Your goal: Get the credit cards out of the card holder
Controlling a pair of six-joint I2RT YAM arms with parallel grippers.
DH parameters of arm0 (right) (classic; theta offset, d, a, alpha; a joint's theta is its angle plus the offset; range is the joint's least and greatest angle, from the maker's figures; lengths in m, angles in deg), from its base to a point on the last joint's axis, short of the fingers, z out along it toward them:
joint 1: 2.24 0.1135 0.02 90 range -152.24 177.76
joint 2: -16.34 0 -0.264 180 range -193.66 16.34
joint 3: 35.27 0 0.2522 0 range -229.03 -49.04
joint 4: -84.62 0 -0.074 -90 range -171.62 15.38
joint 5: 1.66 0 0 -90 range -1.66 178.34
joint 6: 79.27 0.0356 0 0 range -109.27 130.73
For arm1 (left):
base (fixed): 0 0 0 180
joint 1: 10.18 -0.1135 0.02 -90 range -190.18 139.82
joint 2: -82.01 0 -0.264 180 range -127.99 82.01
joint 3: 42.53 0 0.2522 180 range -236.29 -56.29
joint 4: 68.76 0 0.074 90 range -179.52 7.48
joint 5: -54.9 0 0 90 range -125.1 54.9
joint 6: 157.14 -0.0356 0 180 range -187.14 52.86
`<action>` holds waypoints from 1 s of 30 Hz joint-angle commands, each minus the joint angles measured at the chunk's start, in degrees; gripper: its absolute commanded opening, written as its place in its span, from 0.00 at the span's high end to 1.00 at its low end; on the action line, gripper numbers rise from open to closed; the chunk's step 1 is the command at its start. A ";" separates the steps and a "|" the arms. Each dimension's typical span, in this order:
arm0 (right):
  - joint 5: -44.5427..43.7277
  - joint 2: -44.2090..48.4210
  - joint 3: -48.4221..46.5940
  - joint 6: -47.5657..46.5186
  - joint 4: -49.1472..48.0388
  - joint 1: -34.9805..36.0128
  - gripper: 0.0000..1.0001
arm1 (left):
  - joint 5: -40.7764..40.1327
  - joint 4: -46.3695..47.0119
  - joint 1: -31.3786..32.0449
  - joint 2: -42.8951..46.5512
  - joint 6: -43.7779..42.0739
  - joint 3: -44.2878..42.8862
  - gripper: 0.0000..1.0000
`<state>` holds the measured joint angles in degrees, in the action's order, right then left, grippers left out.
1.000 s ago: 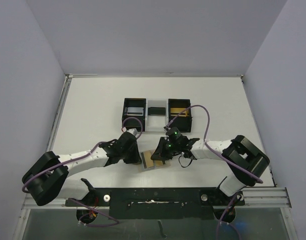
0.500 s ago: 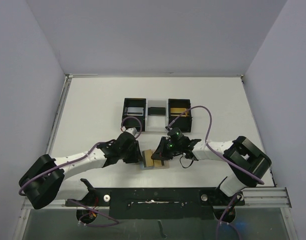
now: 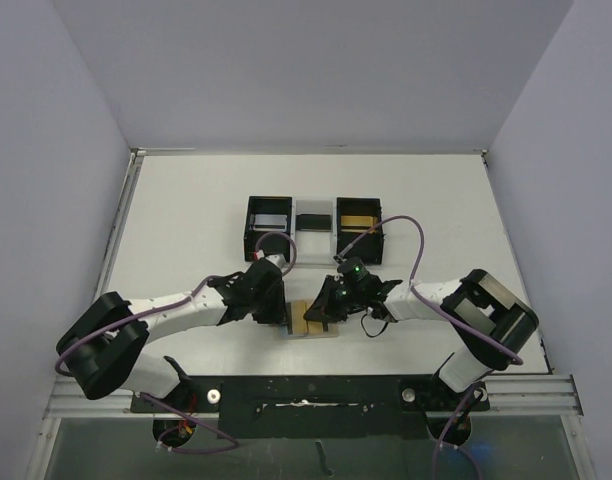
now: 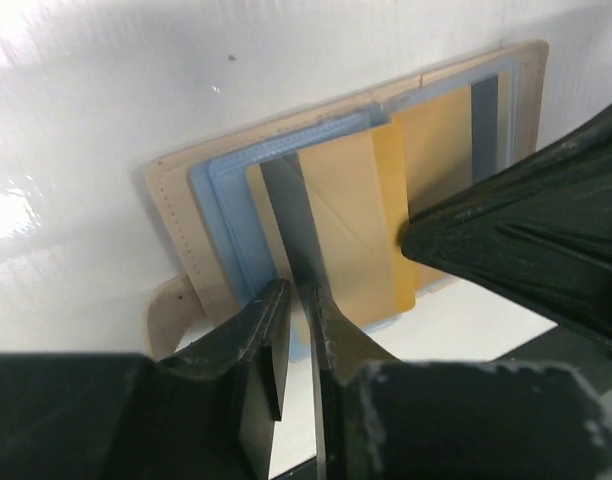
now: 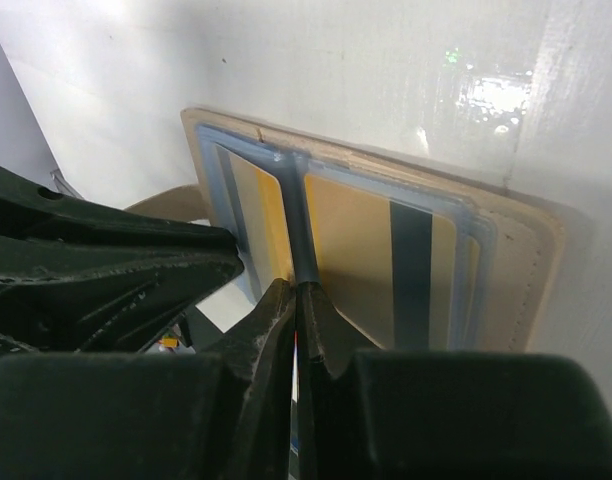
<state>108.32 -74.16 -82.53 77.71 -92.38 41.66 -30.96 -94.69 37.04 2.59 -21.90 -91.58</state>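
The left gripper (image 4: 298,300) has edged in, pinching a yellow credit card (image 4: 346,220) (extraction seemingly starting); the right gripper (image 5: 297,295), fully closed, pins the card holder (image 5: 531,250).

Open tan card holder (image 4: 172,210), gold credit cards (image 4: 346,215) showing

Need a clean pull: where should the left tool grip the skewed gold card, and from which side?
Pinch the gold card at its striped corner, coming from the side of the left tool: that corner lies exposed atop the blue sleeve.
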 commanded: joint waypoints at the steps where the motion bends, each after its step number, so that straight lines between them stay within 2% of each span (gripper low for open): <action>1: 1.35 1.06 0.75 0.42 -2.37 -0.68 1.00 | -5.01 -5.04 0.29 -1.26 -2.49 -3.46 0.88; 6: 1.49 2.09 1.58 0.74 -2.77 -1.10 0.99 | -5.31 -4.95 0.33 -0.45 -2.52 -2.59 0.89; 9: 2.32 1.86 2.44 1.86 -6.02 -1.18 0.91 | -3.83 -2.84 0.32 -0.11 -2.08 -0.33 0.89; 17: 3.22 -1.99 2.21 3.23 -9.02 -1.11 0.77 | -2.54 -1.37 0.30 -1.41 -1.81 -0.24 0.90; 21: 3.24 -1.69 3.11 3.76 -11.51 -1.10 0.82 | -2.59 -1.54 0.33 -1.42 -1.94 -0.40 0.90; 26: 3.56 -0.36 3.04 3.30 -11.81 -1.27 0.99 | -3.18 -2.13 0.32 -0.97 -2.12 -0.46 0.91; 30: 1.21 1.98 2.93 1.88 -5.57 -1.60 1.00 | -3.73 -2.38 0.31 -0.51 -2.01 -0.25 0.92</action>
<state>111.28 -75.88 -79.30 80.82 -100.47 40.56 -33.47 -95.89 37.28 1.94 -22.87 -92.56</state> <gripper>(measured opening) 0.022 0.088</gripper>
